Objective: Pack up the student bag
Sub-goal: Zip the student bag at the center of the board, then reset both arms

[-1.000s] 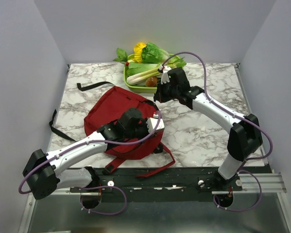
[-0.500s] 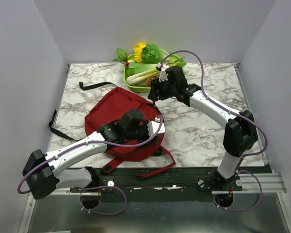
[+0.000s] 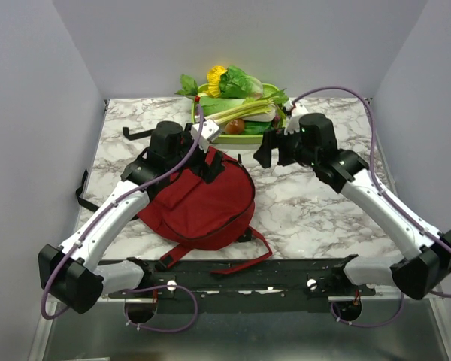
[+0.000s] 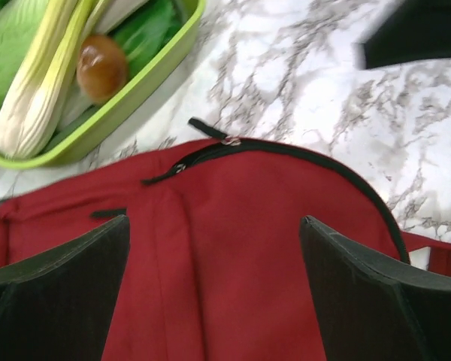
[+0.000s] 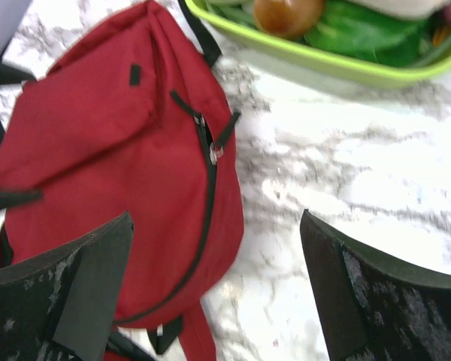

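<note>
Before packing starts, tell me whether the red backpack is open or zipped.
Shut: the student bag lies flat, its zipper a closed black line.

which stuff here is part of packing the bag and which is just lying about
Belongs to the job:
- student bag, red, lying flat on the table
- left gripper and right gripper, both open and empty

Lying about, as far as shows:
- green tray behind the bag
- vegetables in it
- brown round item in it
</note>
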### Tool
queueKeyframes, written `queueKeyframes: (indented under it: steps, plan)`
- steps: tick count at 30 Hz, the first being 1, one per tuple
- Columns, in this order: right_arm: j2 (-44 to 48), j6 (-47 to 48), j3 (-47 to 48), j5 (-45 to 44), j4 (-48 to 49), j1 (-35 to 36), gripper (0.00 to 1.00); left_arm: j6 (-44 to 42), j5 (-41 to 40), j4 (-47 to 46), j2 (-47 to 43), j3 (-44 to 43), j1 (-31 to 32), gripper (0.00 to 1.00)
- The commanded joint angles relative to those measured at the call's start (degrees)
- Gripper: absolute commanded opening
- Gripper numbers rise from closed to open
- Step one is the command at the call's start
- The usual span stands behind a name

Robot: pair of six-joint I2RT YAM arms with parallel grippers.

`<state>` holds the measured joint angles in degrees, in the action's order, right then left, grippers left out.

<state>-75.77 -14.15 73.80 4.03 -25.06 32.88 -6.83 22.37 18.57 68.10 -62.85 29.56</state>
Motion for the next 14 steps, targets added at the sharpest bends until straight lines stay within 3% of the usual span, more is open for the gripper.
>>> queueKeyframes:
  steps: [1, 2, 6, 14]
  plan:
    - [7.90, -0.88, -6.72, -3.32, -5.87, -0.28, 1.00, 5.24, -12.75, 11.12, 2.56, -3.32, -0.56, 0.99]
    - [9.22, -1.05, -7.35, -3.68, -7.01, -0.28, 1.00, 6.64, -20.71, 15.05, 3.26, -5.33, -0.64, 0.98]
    - [14.15, -1.49, -10.60, -6.84, -9.83, -0.28, 1.00, 9.20, -30.97, 21.51, 4.60, -6.42, -1.69, 0.99]
    - [21.18, -3.16, -15.35, -8.52, -14.13, -0.28, 1.00, 7.89, -27.13, 15.73, -5.06, 4.56, -7.84, 0.99]
